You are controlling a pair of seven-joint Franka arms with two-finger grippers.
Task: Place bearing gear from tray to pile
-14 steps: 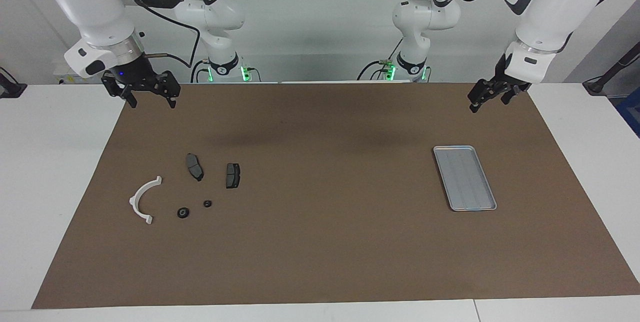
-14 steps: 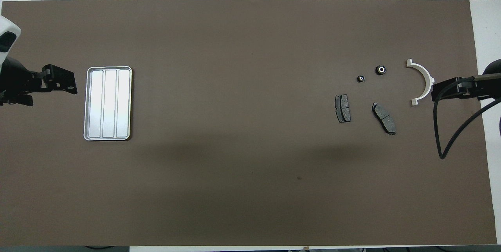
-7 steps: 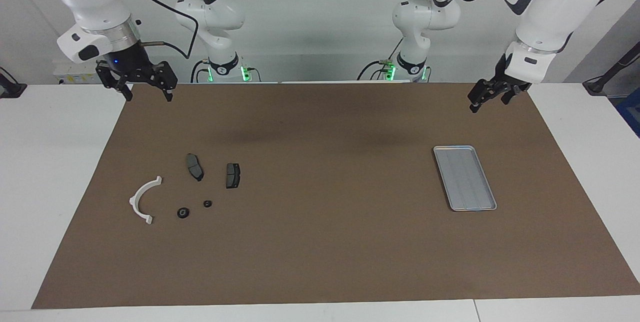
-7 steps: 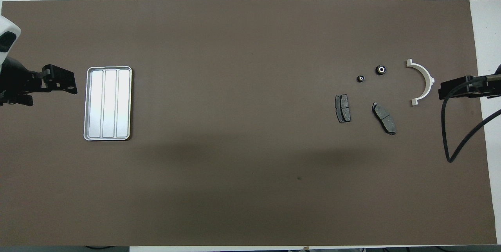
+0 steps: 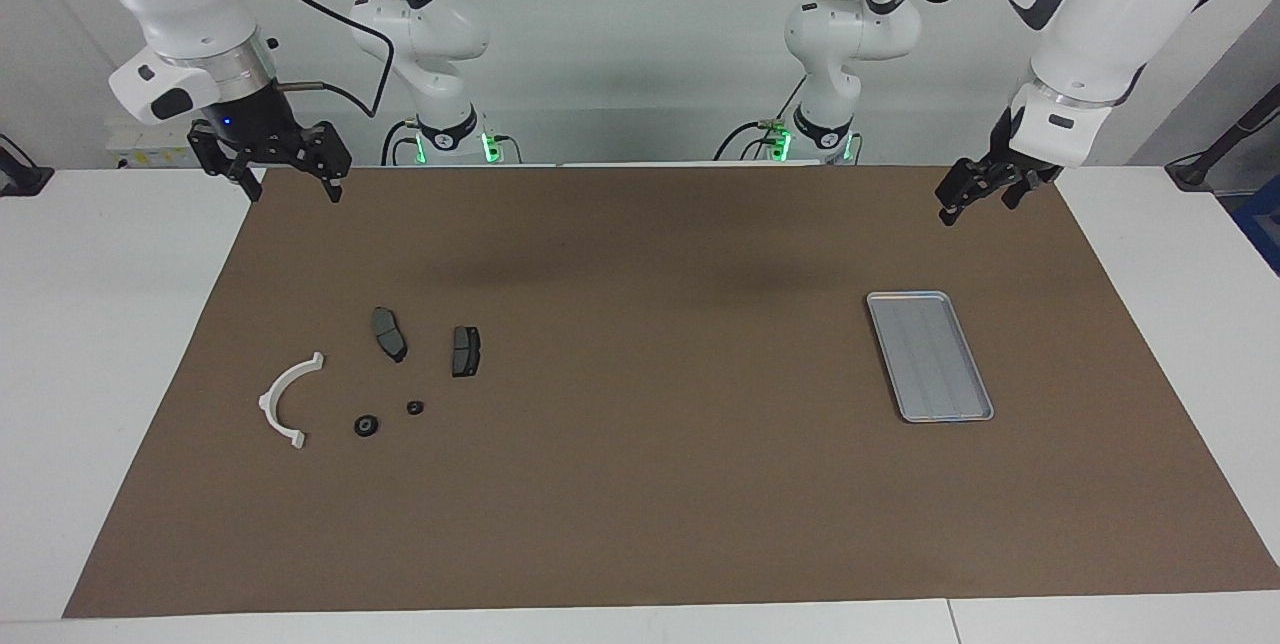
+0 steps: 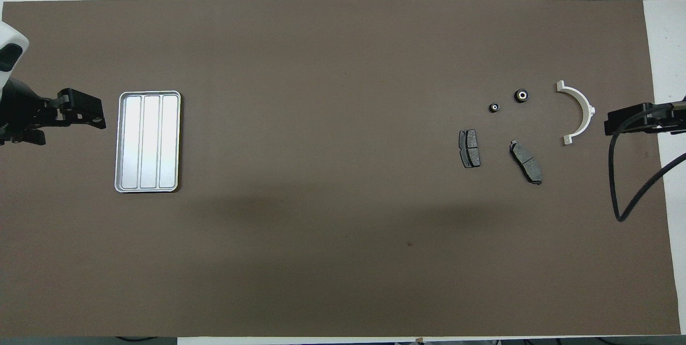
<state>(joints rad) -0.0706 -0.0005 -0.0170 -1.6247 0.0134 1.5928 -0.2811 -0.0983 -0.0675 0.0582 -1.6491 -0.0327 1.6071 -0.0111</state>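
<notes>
The silver-grey tray [image 5: 929, 355] lies empty toward the left arm's end of the table and also shows in the overhead view [image 6: 148, 141]. The pile lies toward the right arm's end: a white half-ring bracket [image 5: 270, 394] [image 6: 587, 106], two dark brake pads [image 5: 389, 333] [image 5: 465, 350], and two small black round bearing gears [image 5: 367, 425] [image 5: 415, 408], which also show in the overhead view [image 6: 522, 95] [image 6: 494, 107]. My right gripper [image 5: 293, 192] [image 6: 611, 122] is open and empty, raised over the mat's edge beside the pile. My left gripper [image 5: 950, 209] [image 6: 99, 120] waits raised over the mat beside the tray.
A brown mat [image 5: 640, 484] covers most of the white table [image 5: 100, 344]. The right arm's black cable [image 6: 621, 184] hangs over the mat's edge beside the bracket.
My right gripper has risen and drawn back from the pile toward the mat's edge. The left arm and all the parts have not moved.
</notes>
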